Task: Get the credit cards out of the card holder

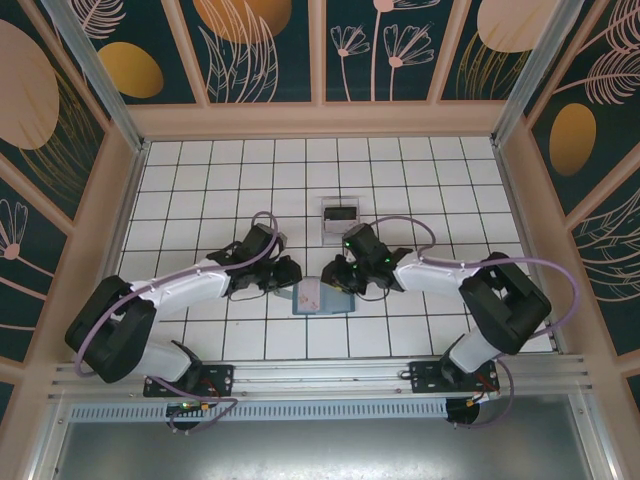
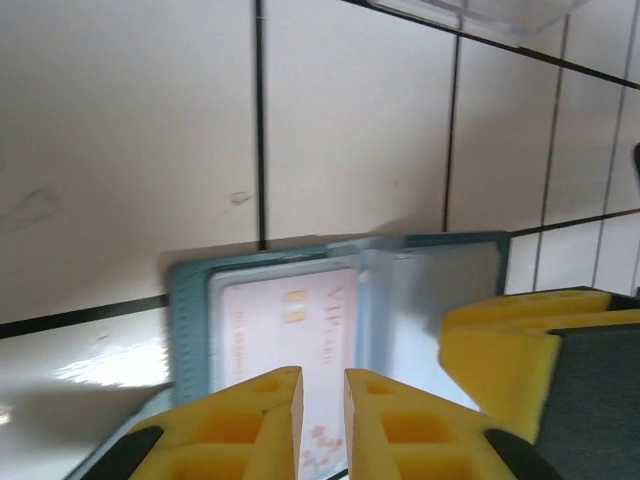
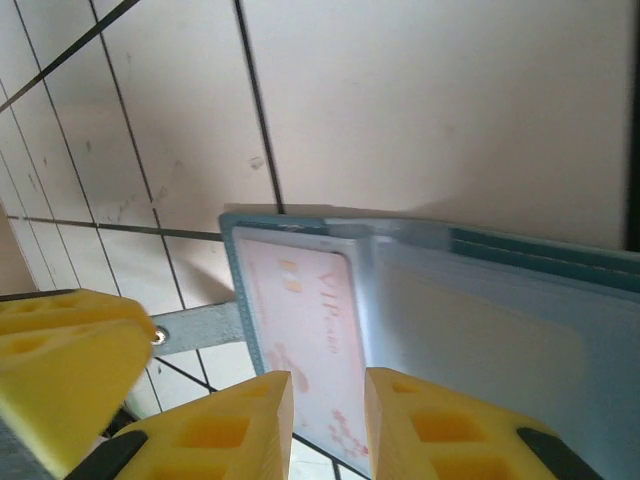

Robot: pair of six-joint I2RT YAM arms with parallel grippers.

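The teal card holder lies open on the white tiles between my two grippers. A pale pink credit card sits flat in its left pocket. My left gripper hovers over the near edge of that card, its jaws a narrow gap apart with nothing pinched. From the right, my right gripper reaches over the same card beside the holder's fold, with the jaws slightly wider and the card flat beneath them. A dark credit card lies in the clear tray behind.
The holder's strap tab sticks out to its left. The two grippers stand close together over the holder. Wooden walls enclose the tiled floor, with free tiles all round.
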